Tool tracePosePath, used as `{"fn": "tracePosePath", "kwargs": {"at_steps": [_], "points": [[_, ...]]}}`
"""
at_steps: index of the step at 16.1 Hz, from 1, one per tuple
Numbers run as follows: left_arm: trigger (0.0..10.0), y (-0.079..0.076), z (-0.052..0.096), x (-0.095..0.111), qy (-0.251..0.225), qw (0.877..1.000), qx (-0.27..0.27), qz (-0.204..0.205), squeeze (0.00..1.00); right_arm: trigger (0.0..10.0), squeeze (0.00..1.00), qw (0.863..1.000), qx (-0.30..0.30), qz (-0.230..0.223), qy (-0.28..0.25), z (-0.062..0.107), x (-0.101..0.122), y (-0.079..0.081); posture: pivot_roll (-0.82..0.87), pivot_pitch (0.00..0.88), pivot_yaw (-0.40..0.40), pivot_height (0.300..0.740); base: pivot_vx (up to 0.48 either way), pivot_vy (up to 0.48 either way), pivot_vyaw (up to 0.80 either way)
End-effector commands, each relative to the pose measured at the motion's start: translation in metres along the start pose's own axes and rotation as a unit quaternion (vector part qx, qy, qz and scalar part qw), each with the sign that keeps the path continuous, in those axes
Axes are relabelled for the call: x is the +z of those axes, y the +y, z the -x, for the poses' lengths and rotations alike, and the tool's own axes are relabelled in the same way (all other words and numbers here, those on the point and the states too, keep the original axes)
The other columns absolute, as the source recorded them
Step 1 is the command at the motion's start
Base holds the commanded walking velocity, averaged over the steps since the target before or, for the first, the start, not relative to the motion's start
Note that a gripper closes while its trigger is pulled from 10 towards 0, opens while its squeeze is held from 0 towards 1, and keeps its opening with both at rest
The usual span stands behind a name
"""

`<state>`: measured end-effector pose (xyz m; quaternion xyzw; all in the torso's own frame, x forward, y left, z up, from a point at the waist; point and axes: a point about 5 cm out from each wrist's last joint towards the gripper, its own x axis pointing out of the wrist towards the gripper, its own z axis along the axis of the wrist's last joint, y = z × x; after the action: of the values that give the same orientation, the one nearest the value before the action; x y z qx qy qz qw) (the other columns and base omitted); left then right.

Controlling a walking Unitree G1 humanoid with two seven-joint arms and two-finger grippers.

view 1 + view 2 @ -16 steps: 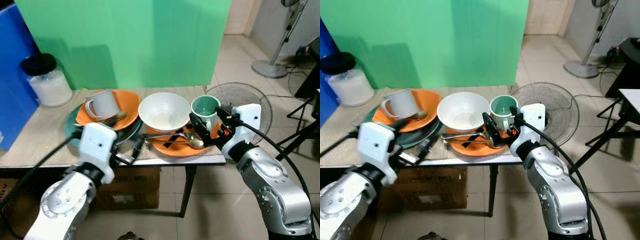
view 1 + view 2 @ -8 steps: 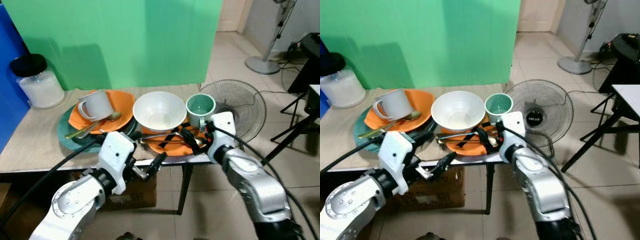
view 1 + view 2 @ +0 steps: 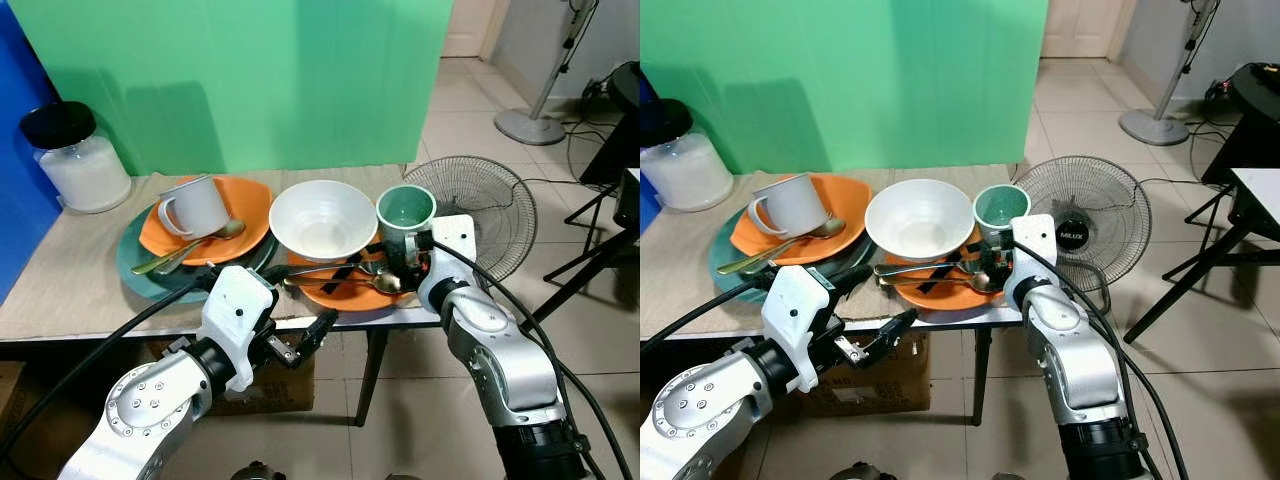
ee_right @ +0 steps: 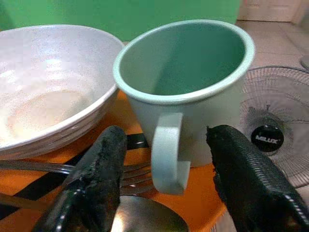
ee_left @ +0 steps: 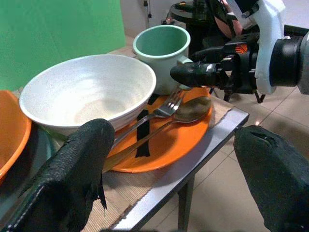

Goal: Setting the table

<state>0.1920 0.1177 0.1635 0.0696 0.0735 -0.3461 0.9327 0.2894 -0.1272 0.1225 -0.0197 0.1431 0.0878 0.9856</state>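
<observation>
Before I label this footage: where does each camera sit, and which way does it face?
Head, both eyes: look forward and down at the table; both silver arms show.
Left wrist: below the table edge, looks along the open left gripper at the white bowl.
Right wrist: looks along the open right gripper at the green mug, fingers either side of its handle.
Shared: bowl, mug, spoon.

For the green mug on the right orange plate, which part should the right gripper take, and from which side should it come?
Probably the handle. The green mug stands upright on the orange plate, and its handle faces the open right gripper, one finger to each side. Coming straight in from the table's front edge, above the fork and spoon, looks best; the white bowl crowds the mug's other side.
</observation>
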Motion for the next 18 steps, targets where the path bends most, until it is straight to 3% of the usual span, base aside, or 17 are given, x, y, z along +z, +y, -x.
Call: {"fn": "tracePosePath", "kwargs": {"at_steps": [1,10,18], "points": [[10.0,-0.002,-0.001,-0.001,0.004,1.000,-0.006,-0.002,0.00,0.0,0.00,1.000,-0.014,0.001,-0.003,-0.002,0.003,-0.003,-0.04,0.030,0.035,0.740,0.000,0.000,0.00],[10.0,-0.005,0.000,-0.003,0.017,0.999,-0.028,0.005,0.00,0.0,0.00,0.999,-0.031,0.034,0.022,-0.010,-0.010,-0.005,-0.04,0.033,0.038,0.740,0.000,0.000,0.00],[10.0,-0.004,0.000,-0.004,0.020,0.999,-0.028,0.005,0.00,0.0,0.00,0.999,-0.029,0.015,0.005,-0.009,-0.005,-0.003,-0.04,0.030,0.044,0.740,0.000,0.000,0.00]]}}
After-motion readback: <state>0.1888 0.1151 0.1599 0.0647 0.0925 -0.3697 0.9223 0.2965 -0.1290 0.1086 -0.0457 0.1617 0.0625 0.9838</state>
